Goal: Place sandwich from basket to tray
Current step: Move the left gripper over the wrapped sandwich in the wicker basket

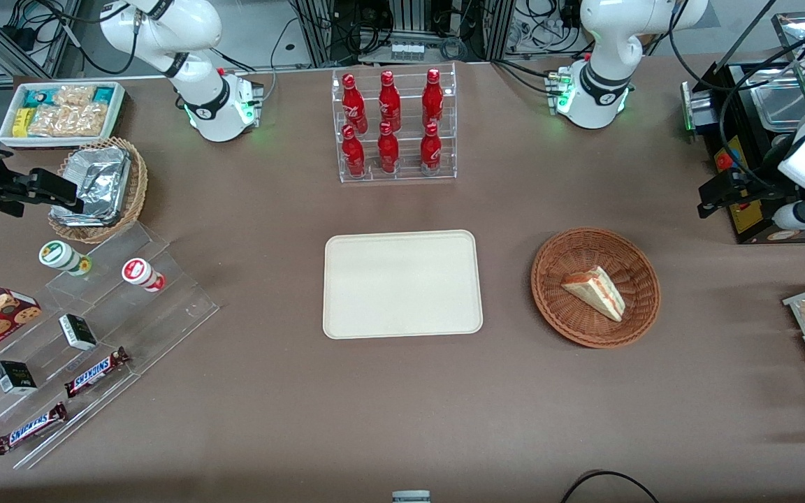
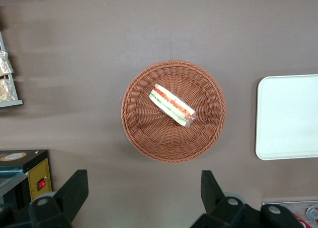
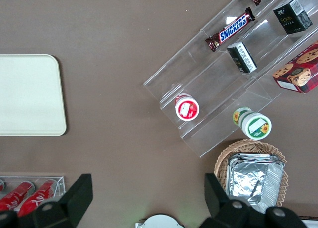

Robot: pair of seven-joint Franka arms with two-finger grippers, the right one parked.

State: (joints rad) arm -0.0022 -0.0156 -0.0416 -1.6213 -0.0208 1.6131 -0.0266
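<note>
The sandwich (image 2: pixel 172 106) lies on its side in the middle of the basket (image 2: pixel 144 133), filling edge up, untouched. In the wrist view the gripper (image 2: pixel 144 190) hangs well above the table with its two fingers (image 2: pixel 74 188) spread wide apart and holding nothing; the basket sits ahead of the gap between them, not between the fingertips. From the front, the gripper (image 1: pixel 713 190) is near the black appliance (image 1: pixel 745 209) at the working arm's end of the table (only part of it seems to show there). The tray (image 1: pixel 402 284) lies bare beside the basket, apart from it. A clear rack of red bottles (image 1: pixel 392 126) stands farther from the front camera than the tray. Bare tablecloth lies between basket and tray.
</note>
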